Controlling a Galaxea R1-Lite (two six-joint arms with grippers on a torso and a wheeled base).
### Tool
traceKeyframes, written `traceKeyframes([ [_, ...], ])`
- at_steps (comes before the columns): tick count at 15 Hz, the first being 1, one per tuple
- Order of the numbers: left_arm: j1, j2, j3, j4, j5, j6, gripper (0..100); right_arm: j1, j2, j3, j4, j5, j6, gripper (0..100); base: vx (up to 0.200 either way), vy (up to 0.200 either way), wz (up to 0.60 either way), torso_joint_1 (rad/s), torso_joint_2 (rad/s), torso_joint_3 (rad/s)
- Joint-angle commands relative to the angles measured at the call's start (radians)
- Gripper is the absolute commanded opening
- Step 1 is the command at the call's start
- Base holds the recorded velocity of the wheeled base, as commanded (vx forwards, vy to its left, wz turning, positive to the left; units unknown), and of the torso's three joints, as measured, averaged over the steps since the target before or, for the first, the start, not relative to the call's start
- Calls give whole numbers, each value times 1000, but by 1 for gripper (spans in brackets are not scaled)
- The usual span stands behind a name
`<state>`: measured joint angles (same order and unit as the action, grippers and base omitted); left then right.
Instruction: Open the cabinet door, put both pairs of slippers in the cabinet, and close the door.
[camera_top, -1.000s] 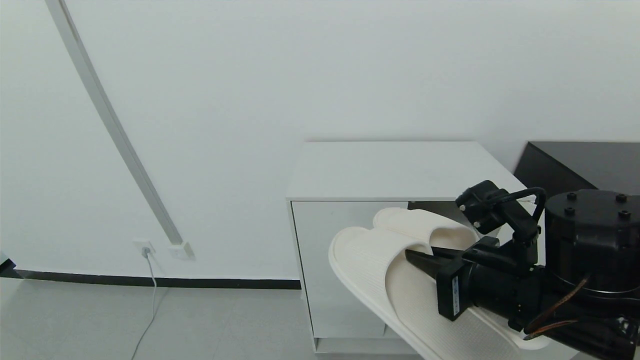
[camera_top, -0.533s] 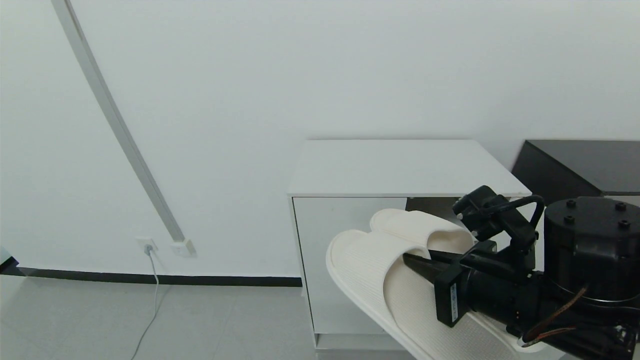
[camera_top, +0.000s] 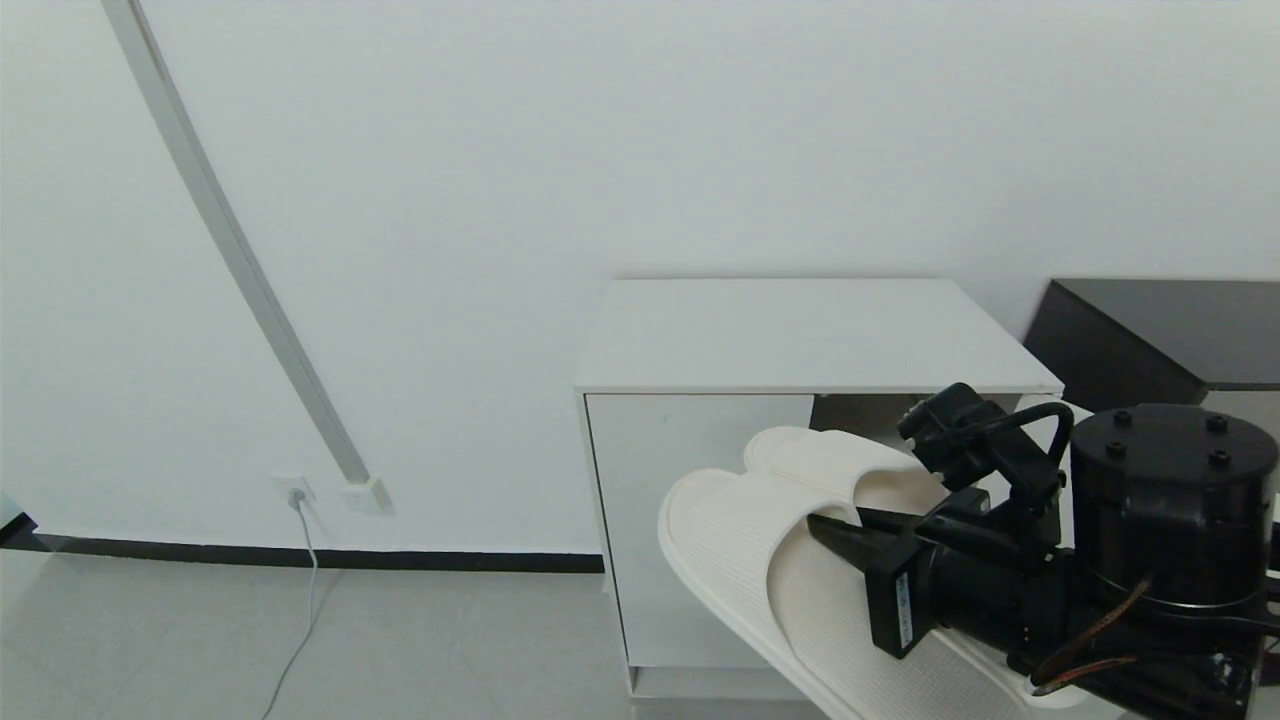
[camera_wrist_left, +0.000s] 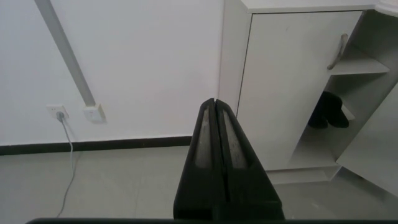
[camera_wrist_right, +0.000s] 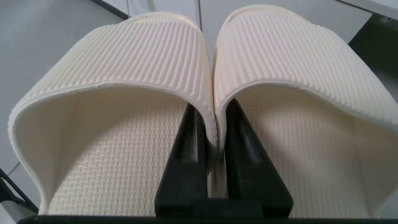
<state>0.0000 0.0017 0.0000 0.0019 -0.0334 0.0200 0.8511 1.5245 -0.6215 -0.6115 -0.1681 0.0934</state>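
Observation:
A pair of cream ribbed slippers (camera_top: 735, 525) hangs in front of the white cabinet (camera_top: 800, 335), toes pointing at its closed left door. My right gripper (camera_top: 835, 525) is shut on the slippers (camera_wrist_right: 155, 68), pinching their two inner walls together between its fingers (camera_wrist_right: 193, 134). The cabinet's right side stands open (camera_wrist_left: 348, 93), with shelves inside and a dark pair of slippers (camera_wrist_left: 329, 112) on a lower shelf. My left gripper (camera_wrist_left: 215, 104) is shut on nothing, held out in the air left of the cabinet (camera_wrist_left: 286, 74).
A black piece of furniture (camera_top: 1150, 330) stands right of the cabinet. A wall socket with a cable (camera_top: 292, 497) and a grey conduit (camera_top: 220, 240) sit on the wall to the left. Bare grey floor (camera_top: 300, 640) lies left of the cabinet.
The head view has shifted slightly. My right gripper with the cream slippers has sunk a little in front of the cabinet, its hold unchanged.

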Motion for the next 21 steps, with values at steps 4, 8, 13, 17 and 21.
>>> traceKeyframes([
  [4, 0, 1, 0, 0, 0, 0, 0, -1, 5, -1, -1, -1, 0, 0, 0, -150, 0, -1, 3, 2],
  [8, 0, 1, 0, 0, 0, 0, 0, -1, 3, -3, -1, -1, 0, 0, 0, -200, 0, 7, 1, 4],
  [13, 0, 1, 0, 0, 0, 1, 0, -1, 3, 2, -1, -1, 0, 0, 0, -200, 0, 1, 2, 1],
  [17, 0, 1, 0, 0, 0, 1, 0, -3, 5, 5, -1, -1, 0, 0, 0, -200, 0, 0, 4, 2],
  [21, 0, 1, 0, 1, 0, 0, 0, -3, 11, 11, -1, -1, -1, 0, 0, 0, 0, 0, 0, 0],
])
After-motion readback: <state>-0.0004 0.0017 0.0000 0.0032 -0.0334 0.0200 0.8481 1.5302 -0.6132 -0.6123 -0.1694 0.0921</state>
